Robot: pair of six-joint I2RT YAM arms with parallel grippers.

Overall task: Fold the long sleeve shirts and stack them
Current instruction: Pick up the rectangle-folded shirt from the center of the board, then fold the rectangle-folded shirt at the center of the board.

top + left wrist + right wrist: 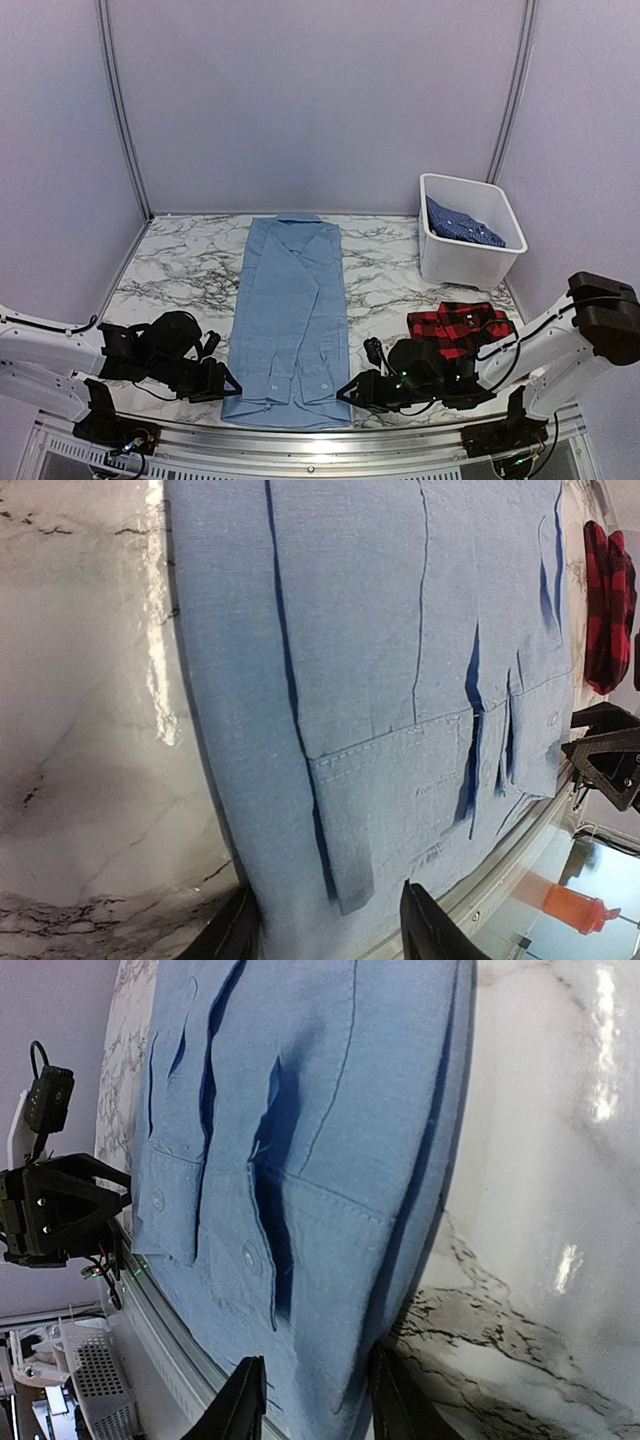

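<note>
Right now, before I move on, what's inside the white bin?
A darker blue patterned shirt lies crumpled inside the white bin. The shirt and the bin's walls cover the bottom, so whether anything lies beneath it cannot be seen.

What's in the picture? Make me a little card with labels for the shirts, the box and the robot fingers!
light blue shirt: flat on the marble table, sleeves folded in
plaid shirt: small bundle, right of the blue one
dark blue shirt: inside the white bin
left fingers: apart, at the blue shirt's near hem
right fingers: apart, at the hem's other corner
</note>
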